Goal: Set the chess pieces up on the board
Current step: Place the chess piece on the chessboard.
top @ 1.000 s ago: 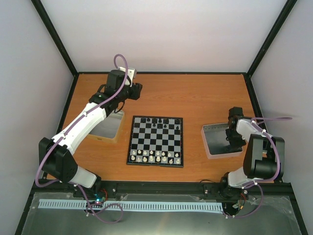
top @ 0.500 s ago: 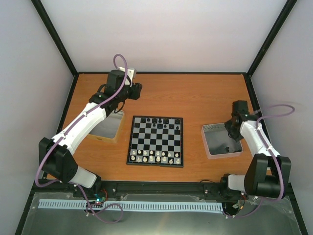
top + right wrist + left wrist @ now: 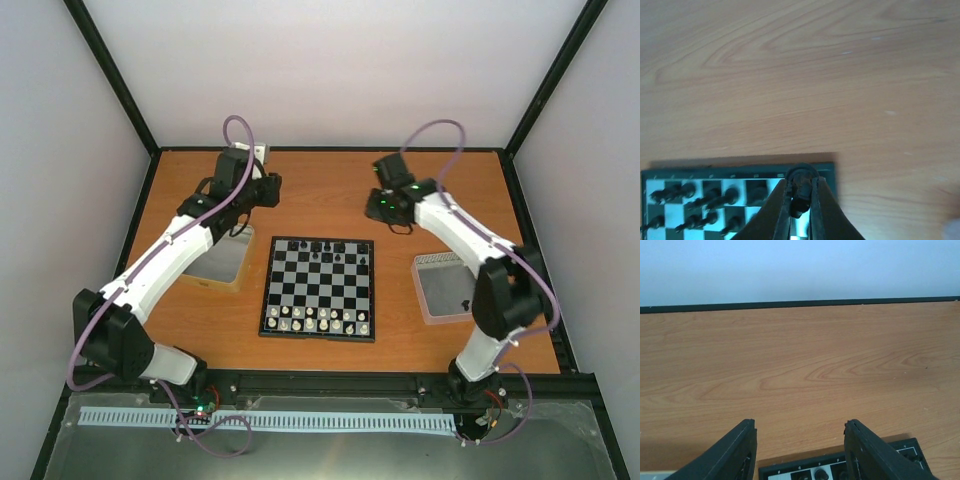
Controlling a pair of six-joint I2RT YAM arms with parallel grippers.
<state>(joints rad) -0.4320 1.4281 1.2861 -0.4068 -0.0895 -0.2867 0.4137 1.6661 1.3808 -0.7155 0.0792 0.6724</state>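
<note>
The right fingers (image 3: 777, 215) are pinched almost shut on a black chess piece (image 3: 800, 187). Its round base shows just above the tips, and its long axis seems to run along the fingers, though blur hides which piece it is. From above, this arm reaches out over the table (image 3: 330, 190), just past the far right corner of the chessboard (image 3: 320, 290). The target therefore lies toward the near side and slightly to the left of the held piece. In the right wrist view the piece hangs over that same corner of the board.

The other black pieces (image 3: 318, 246) stand scattered along the two far ranks. The rightmost squares there look unfilled, so I judge the coming move to be a short descent onto one of them. The whitish pieces (image 3: 315, 322) fill much of the two near ranks.

The left fingers (image 3: 735, 450) stand about half open with nothing between them. They hover above bare table beyond the board's far left corner, beside the left tray (image 3: 225, 258). The right tray (image 3: 432, 268) holds at least one more dark piece (image 3: 467, 303). The right arm is the one placed to act on the far right squares.
</note>
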